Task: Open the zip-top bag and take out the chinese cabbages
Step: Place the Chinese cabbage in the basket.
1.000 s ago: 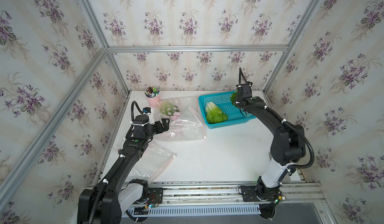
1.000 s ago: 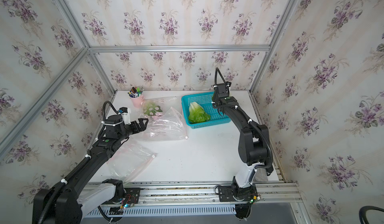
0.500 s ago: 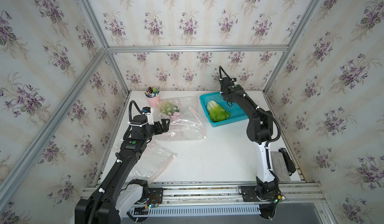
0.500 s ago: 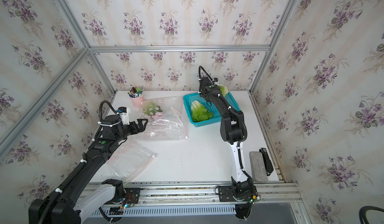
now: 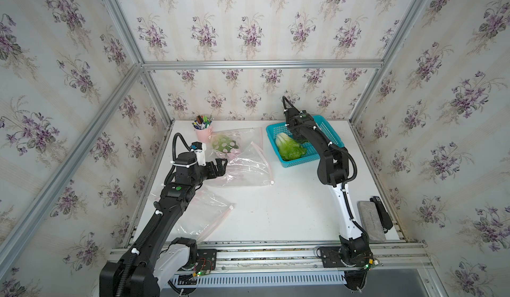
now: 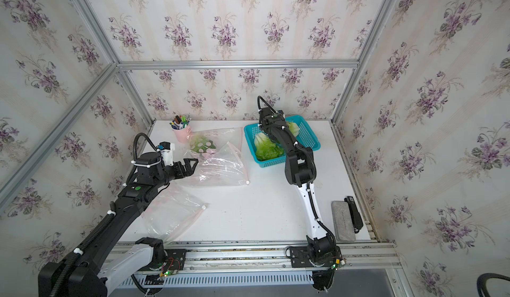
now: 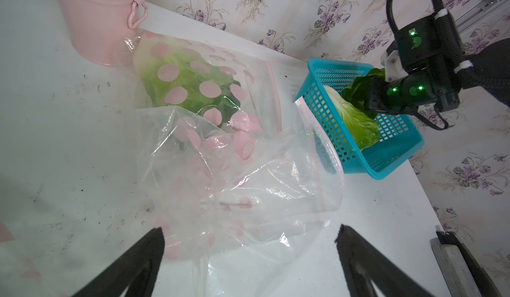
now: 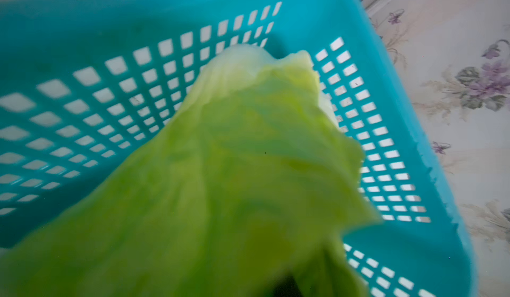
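Done: first cabbage in basket, far right. Midway: second cabbage at right gripper over basket; jaws hidden, pinch cannot tell. Pending: third cabbage inside dotted bag, far left. Idle: left gripper spread, holding nothing, beside empty bag.

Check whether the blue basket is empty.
No, a chinese cabbage lies inside the blue basket, clear in both top views.
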Controlling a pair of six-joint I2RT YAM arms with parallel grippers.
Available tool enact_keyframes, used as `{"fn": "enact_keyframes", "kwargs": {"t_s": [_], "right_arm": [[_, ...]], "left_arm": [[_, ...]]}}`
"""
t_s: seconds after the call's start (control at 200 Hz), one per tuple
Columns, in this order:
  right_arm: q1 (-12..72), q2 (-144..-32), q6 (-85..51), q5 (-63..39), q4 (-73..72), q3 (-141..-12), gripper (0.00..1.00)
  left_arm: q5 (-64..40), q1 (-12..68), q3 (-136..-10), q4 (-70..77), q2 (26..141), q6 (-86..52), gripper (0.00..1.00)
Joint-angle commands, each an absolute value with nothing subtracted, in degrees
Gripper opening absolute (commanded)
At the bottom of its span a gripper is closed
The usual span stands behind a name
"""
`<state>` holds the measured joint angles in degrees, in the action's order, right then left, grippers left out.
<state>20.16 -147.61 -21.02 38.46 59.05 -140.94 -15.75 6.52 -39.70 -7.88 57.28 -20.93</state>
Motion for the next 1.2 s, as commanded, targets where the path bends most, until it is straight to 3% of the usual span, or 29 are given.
{"fn": "enact_keyframes", "kwargs": {"t_s": [0.0, 0.08, 0.18, 0.2, 0.24, 0.335, 0.679, 1.044, 1.194], "right_arm": [[20.2, -151.66, -20.6, 36.91, 61.94, -147.19, 0.31], [20.21, -153.78, -19.76, 34.04, 62.9, -151.93, 0.54], [20.13, -153.54, -19.75, 27.99, 63.09, -153.98, 0.6], [20.13, -153.34, -19.76, 26.42, 63.1, -154.01, 0.68], [20.04, -152.9, -19.68, 23.3, 63.02, -153.99, 0.73], [20.04, -151.69, -19.79, 16.72, 64.0, -153.99, 0.78], [20.61, -146.67, -19.07, 5.51, 67.24, -153.99, 0.8], [22.97, -141.85, -18.87, 6.28, 70.13, -154.11, 0.83], [23.07, -139.2, -19.69, 10.03, 67.48, -154.12, 0.79]], "left_arm": [[-16.1, 6.6, -39.73, -7.21, 56.83, -20.39, 1.0], [-16.35, 6.68, -39.64, -7.2, 56.61, -20.41, 0.99], [-16.27, 6.72, -39.54, -7.25, 56.43, -20.39, 0.99], [-16.24, 6.91, -39.55, -7.17, 56.43, -20.39, 0.99], [-16.26, 6.86, -39.66, -7.26, 56.52, -20.31, 0.99], [-16.35, 6.94, -39.64, -7.29, 56.6, -20.35, 1.0], [-16.17, 7.21, -39.55, -7.39, 56.25, -20.08, 0.99], [-16.26, 7.29, -40.15, -7.32, 57.15, -20.08, 1.0], [-16.39, 7.38, -40.17, -7.38, 56.7, -20.07, 1.0]]}}
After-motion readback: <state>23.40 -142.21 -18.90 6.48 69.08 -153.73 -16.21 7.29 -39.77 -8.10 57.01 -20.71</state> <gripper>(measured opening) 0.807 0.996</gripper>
